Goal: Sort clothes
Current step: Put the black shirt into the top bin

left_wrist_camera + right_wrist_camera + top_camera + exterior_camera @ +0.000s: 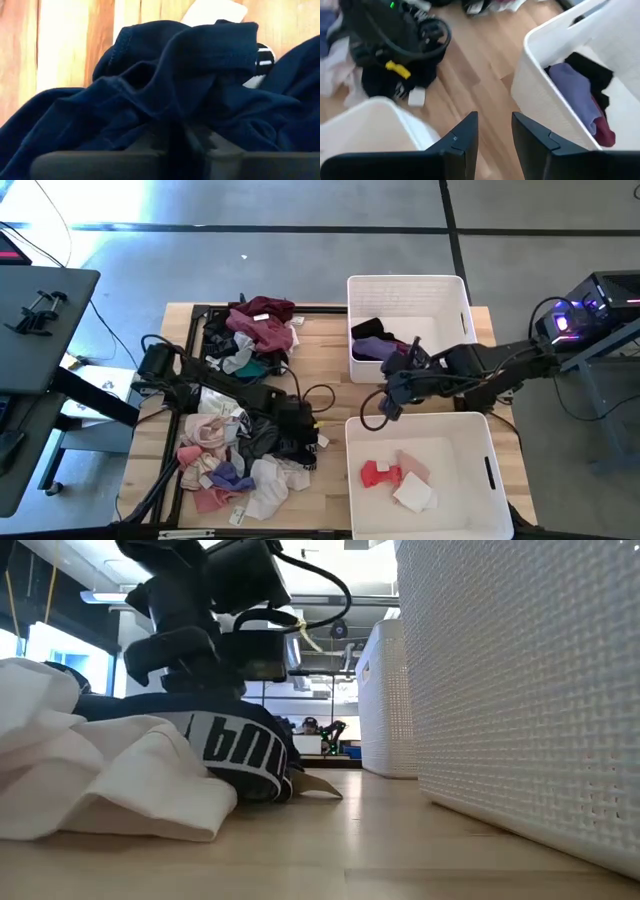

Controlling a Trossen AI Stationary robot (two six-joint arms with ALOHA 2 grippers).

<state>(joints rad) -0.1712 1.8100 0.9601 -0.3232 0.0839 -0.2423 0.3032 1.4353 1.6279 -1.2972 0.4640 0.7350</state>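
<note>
The left end effector (305,423) is down on the near pile of clothes, its fingers (150,150) pressed together on a fold of a dark navy fabric garment (170,85); the left wrist view shows the cloth bunched up between them. In the low view that garment (235,745) lies on the wooden worktop (400,840) with a whitish waistband bearing dark letters, partly over a crumpled white fabric garment (110,780). A small white tag (214,11) lies on the wood just beyond the navy cloth.

Around it, the near pile (235,460) holds soft pieces in pink, white, black, grey and purple. A second pile (252,332) sits at the far left part of the worktop, with maroon, black, teal and white garments.

The right end effector (385,402) hangs over the strip of worktop between the two bins, fingers (462,137) spread apart with nothing between them.

The far white rectangular plastic bin (455,295) holds a purple garment (577,95), a black one (590,67) and a maroon one (605,132). The near white rectangular plastic bin (480,430) holds a red garment (378,473), with a pink (415,463) and a white piece (414,494) beside it.
</note>
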